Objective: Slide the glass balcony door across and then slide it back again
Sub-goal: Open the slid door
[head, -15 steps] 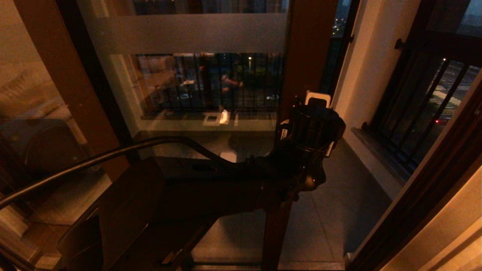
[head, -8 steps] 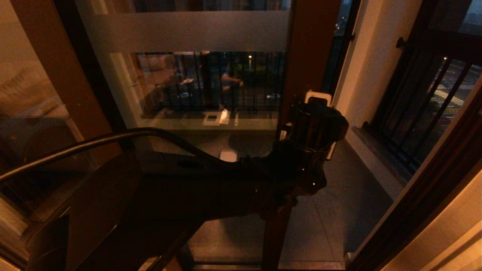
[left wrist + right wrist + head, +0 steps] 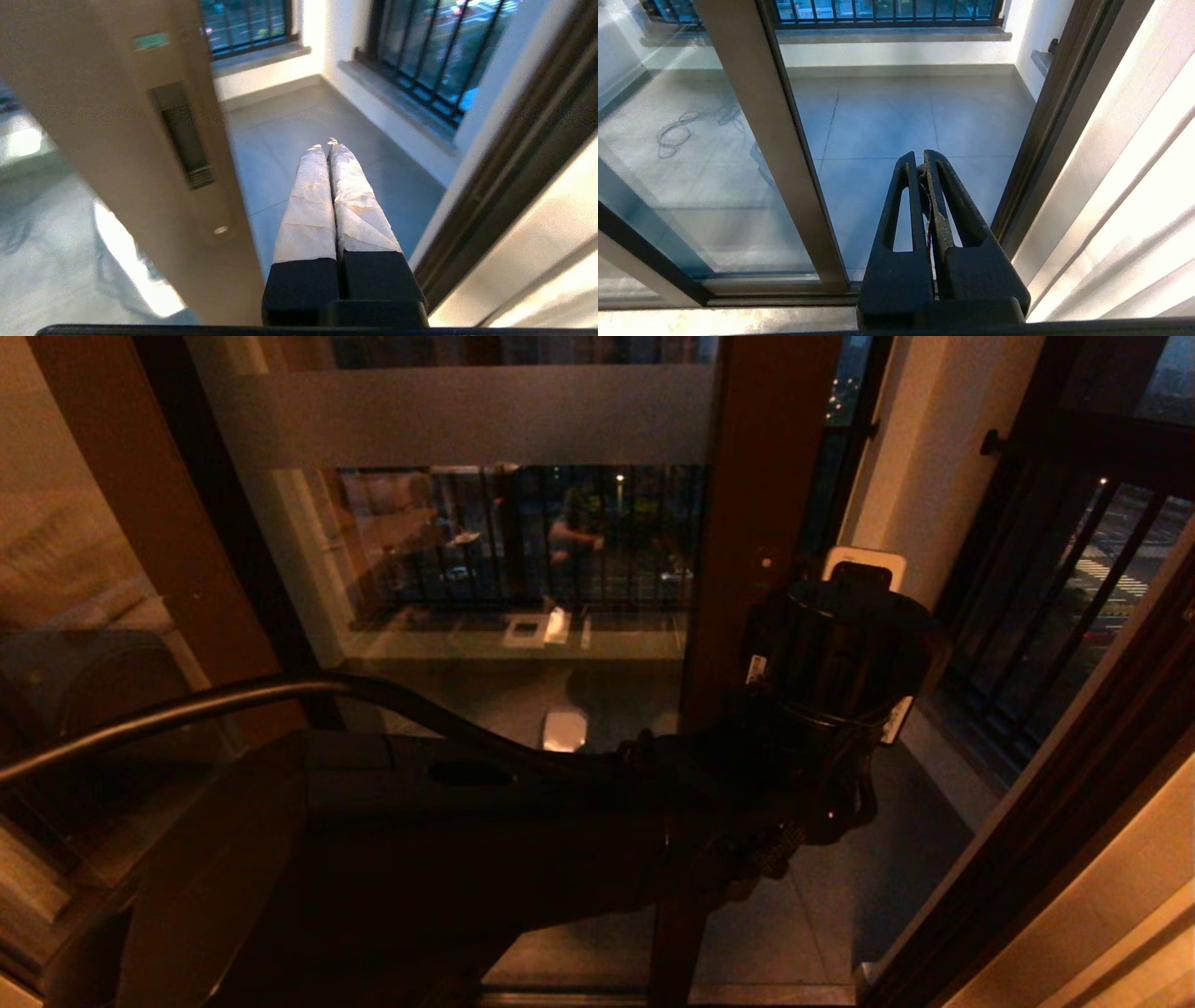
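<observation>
The glass balcony door stands partly slid aside, its frosted band across the top and its brown stile near the middle of the head view. A dark recessed handle sits in the stile. My left arm reaches across from the left; its wrist hides the fingers in the head view. The left gripper is shut and empty, hanging in the gap just right of the stile, apart from the handle. The right gripper is shut, low by the sill, to the right of the stile.
The dark door jamb bounds the opening on the right, with a white wall pillar and black balcony railings beyond. Grey balcony tiles show through the gap. The floor track runs below. A brown-framed panel stands at the left.
My left wrist has moved right, off the stile and into the open gap, and closer to the head camera. The door's stile has hardly shifted.
</observation>
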